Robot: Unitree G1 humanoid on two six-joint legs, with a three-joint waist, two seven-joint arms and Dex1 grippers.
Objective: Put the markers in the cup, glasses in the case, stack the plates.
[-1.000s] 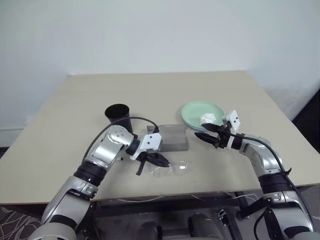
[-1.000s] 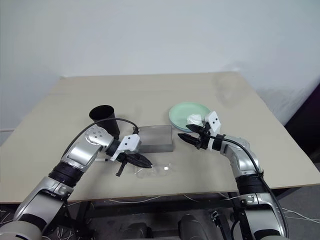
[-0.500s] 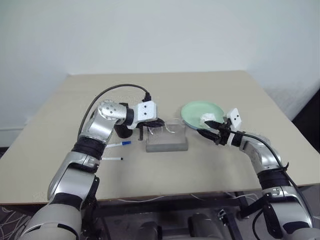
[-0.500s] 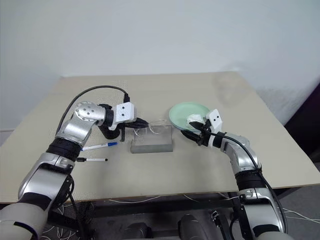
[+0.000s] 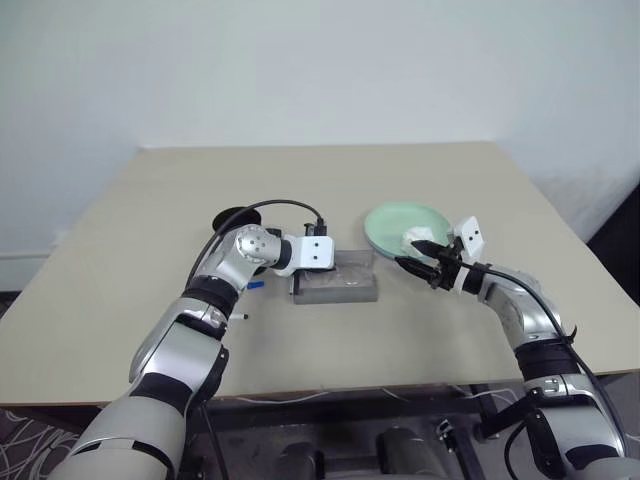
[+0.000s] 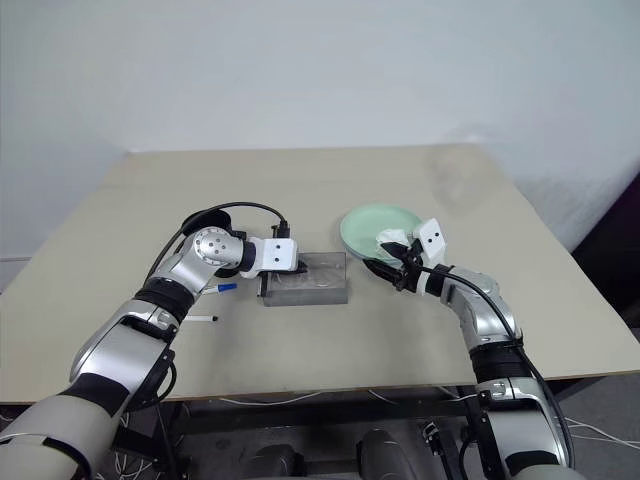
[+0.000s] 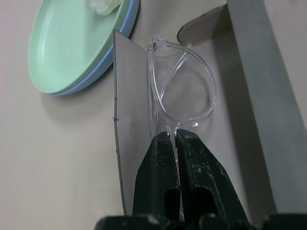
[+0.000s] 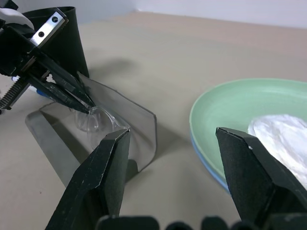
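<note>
The grey case (image 5: 335,287) lies open mid-table. My left gripper (image 7: 173,136) is shut on the clear glasses (image 7: 187,96) at the frame and holds them inside the case, between its walls. The black cup (image 5: 230,217) stands just behind my left forearm, partly hidden. Both markers lie left of the case: the blue-capped one (image 6: 222,288) and the dark-capped one (image 6: 200,318). The mint green plate (image 5: 400,222) sits on the light blue plate (image 7: 91,82). My right gripper (image 8: 172,134) hovers open at the plates' near edge, right of the case.
A crumpled white tissue (image 5: 417,238) lies on the green plate. The beige table (image 5: 320,180) stretches bare behind the objects, up to a white wall.
My left gripper carried the glasses from the table's near edge up and over to the case, then lowered them into it. The markers came into view. The right gripper stayed put.
</note>
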